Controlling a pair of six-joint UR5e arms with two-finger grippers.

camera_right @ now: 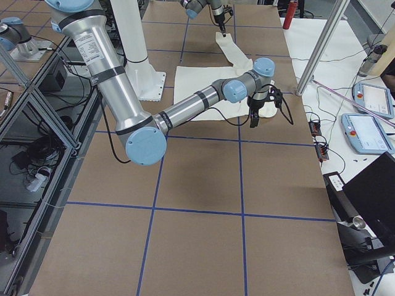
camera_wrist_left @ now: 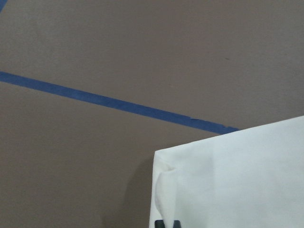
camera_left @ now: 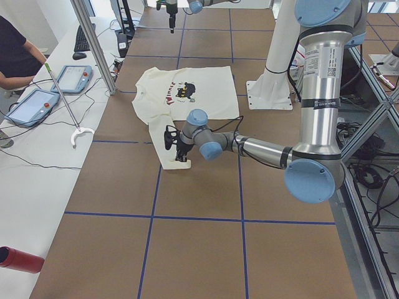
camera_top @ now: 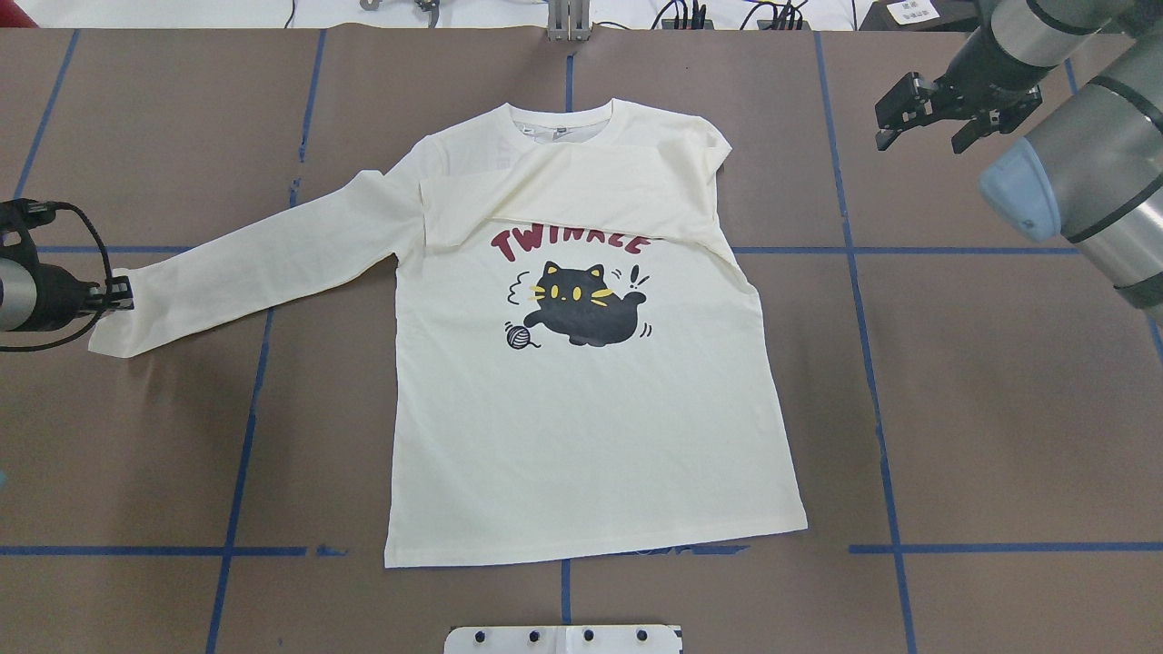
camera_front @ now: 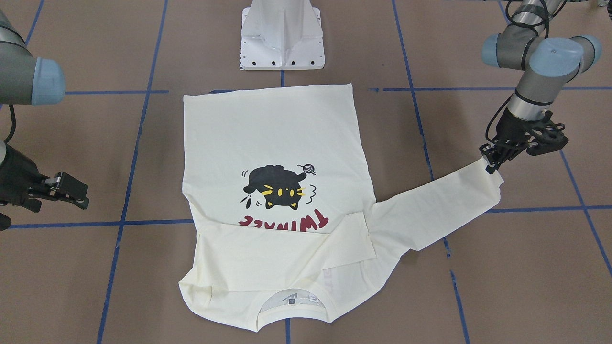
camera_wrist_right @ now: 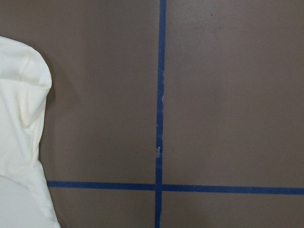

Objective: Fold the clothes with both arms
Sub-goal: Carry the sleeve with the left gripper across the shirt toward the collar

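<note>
The cream-white T-shirt (camera_top: 591,409) lies front up on the brown table, cat print and "TWINKLE" showing; it also shows in the front-facing view (camera_front: 272,138). One sleeve (camera_top: 581,195) is folded across the chest. The other sleeve (camera_top: 263,263) stretches out flat toward my left side. My left gripper (camera_top: 123,295) is shut on that sleeve's cuff a little above the table; in the front-facing view (camera_front: 492,160) the cuff (camera_front: 487,184) hangs from it. My right gripper (camera_top: 918,113) is open and empty, over bare table beside the shirt's shoulder; it also shows in the front-facing view (camera_front: 71,191).
The white pedestal base (camera_front: 282,38) stands just behind the shirt's hem. Blue tape lines (camera_top: 872,363) cross the table. In the exterior left view an operator (camera_left: 15,56), teach pendants (camera_left: 34,106) and a red bottle (camera_left: 19,258) are on a side bench.
</note>
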